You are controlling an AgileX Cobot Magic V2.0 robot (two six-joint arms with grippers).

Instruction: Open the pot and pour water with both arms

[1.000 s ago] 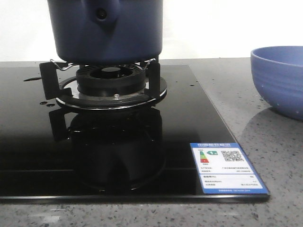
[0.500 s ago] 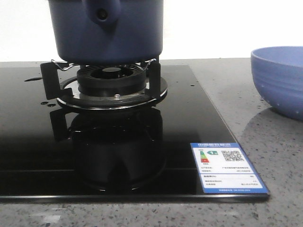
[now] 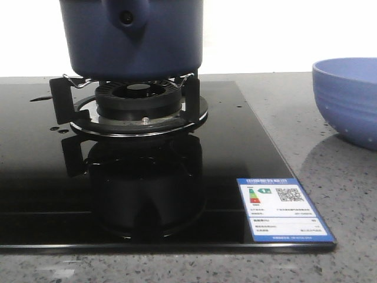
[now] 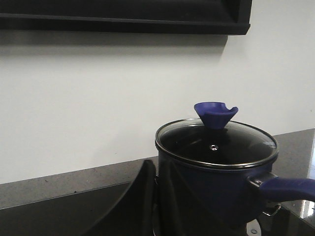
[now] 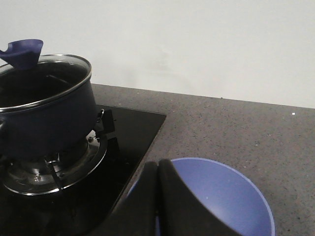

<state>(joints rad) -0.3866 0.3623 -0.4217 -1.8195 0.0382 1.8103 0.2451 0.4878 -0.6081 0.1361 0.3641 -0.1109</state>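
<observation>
Squarely on the burner of a black glass stove stands the pot, dark blue, resting on the metal prongs of the burner's stand, with its small handle lug facing the front camera. To the robot's right, on the grey speckled surface and well apart from the stove, sits a paler blue ribbed bowl. A blue and white label is stuck to the near right corner of the glass. The front view cuts the pot off above its sides, so nothing of its top shows there; the left wrist view fills that in, showing a glass lid with a metal rim seated on the pot, a blue flared knob on top and a long blue handle running off to one side. The right wrist view shows the pot on the burner with the bowl close under the camera. The left end effector has its dark fingers pressed together with no gap, holding nothing, near the pot's side (whether it touches the pot cannot be told). The right end effector is likewise closed on nothing, its fingers hiding part of the bowl's rim.
</observation>
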